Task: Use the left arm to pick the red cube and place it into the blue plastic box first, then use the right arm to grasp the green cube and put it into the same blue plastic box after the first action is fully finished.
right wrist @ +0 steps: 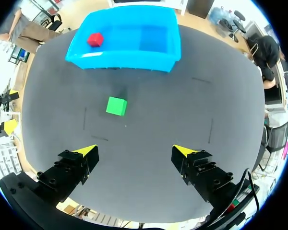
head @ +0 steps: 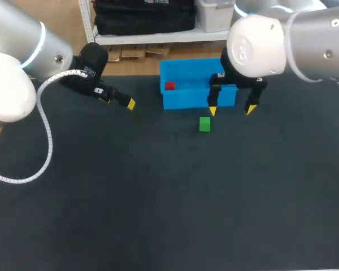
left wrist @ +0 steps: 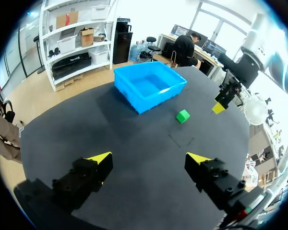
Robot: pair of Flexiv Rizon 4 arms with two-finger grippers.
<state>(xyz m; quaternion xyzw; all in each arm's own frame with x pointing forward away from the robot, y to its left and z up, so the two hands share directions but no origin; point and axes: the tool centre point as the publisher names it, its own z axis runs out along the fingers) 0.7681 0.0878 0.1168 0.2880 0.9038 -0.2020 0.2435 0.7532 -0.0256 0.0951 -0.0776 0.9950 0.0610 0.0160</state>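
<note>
From above, the head view counts one red cube [head: 169,86], one green cube [head: 204,124], one blue plastic box [head: 186,100] and two hands over the dark bench [head: 158,197]. The box sits at the far middle of the bench. The red cube, small and plain, lies inside the box at its left end. The green cube, of similar size, rests on the bench just near of the box's front wall and apart from it. The left hand [head: 118,100] is far left, well apart from the box, and holds nothing. The right hand [head: 231,109] shows its fingers spread wide in front of the box's right part, also empty, with the green cube just near and left of its left fingertip. In the left wrist view the left hand [left wrist: 149,158] is wide open with only bare bench between its tips; the green cube [left wrist: 183,115] lies ahead of it, the box [left wrist: 149,98] beyond, and a yellow tip of the right hand [left wrist: 219,107] is beside the cube. In the right wrist view the right hand [right wrist: 135,151] is wide open and empty, the green cube [right wrist: 116,106] ahead of its fingers on the bench, and beyond it the box [right wrist: 125,62] with the red cube [right wrist: 95,39] inside, near one end wall.
</note>
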